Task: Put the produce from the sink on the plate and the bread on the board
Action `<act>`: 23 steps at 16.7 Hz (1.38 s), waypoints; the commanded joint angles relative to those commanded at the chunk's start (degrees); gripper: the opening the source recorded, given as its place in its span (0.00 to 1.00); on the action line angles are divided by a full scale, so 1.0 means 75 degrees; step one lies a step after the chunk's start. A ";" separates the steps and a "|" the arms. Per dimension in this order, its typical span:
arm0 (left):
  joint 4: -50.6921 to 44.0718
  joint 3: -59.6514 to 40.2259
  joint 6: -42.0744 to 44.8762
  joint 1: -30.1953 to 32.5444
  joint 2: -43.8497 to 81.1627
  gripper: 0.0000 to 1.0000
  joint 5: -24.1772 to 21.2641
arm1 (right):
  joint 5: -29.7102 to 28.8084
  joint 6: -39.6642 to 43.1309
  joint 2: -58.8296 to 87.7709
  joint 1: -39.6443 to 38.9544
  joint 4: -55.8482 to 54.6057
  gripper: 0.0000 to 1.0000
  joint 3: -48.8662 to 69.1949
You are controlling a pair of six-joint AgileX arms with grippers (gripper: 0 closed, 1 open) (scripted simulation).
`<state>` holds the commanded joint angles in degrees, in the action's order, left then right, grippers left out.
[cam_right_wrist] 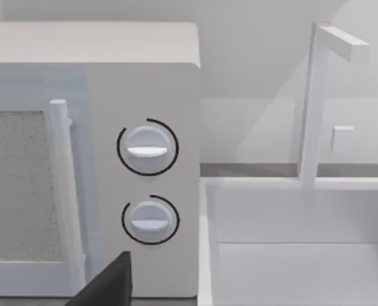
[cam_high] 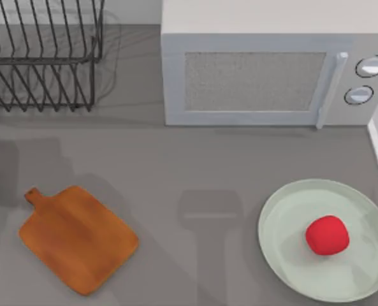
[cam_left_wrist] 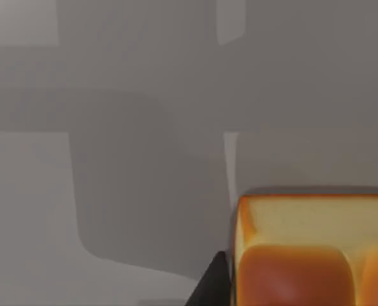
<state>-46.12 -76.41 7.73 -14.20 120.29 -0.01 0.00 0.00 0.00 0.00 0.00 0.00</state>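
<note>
Left jaws grip the bread [cam_left_wrist: 313,252]; overhead, the produce [cam_high: 327,234] sits on the plate [cam_high: 284,220].

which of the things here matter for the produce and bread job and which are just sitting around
Part of the job: produce, lying on the plate; bread, close to the left wrist camera; board, bare.

Just about: dish rack, microwave, sink with its faucet.

grey counter [cam_high: 195,172] | board [cam_high: 78,238] sat near-left | plate [cam_high: 284,223] near-right | microwave [cam_high: 265,70] far-right | dish rack [cam_high: 42,57] far-left
</note>
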 joint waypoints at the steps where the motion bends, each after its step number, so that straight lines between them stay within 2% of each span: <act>1: 0.0000 0.0000 0.0000 0.0000 0.0000 0.00 0.0000 | 0.0000 0.0000 0.0000 0.0000 0.0000 1.00 0.0000; 9: -0.0214 -0.0191 -0.0016 0.0015 -0.0259 0.00 -0.0040 | 0.0000 0.0000 0.0000 0.0000 0.0000 1.00 0.0000; 17: -0.2696 -0.1797 -0.0037 0.0037 -0.1011 0.00 -0.0033 | 0.0000 0.0000 0.0000 0.0000 0.0000 1.00 0.0000; 23: -0.2833 -0.1930 -0.0028 0.0027 -0.1068 0.00 -0.0029 | 0.0000 0.0000 0.0000 0.0000 0.0000 1.00 0.0000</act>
<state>-67.37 -90.88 7.52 -13.99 112.28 -0.22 0.00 0.00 0.00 0.00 0.00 0.00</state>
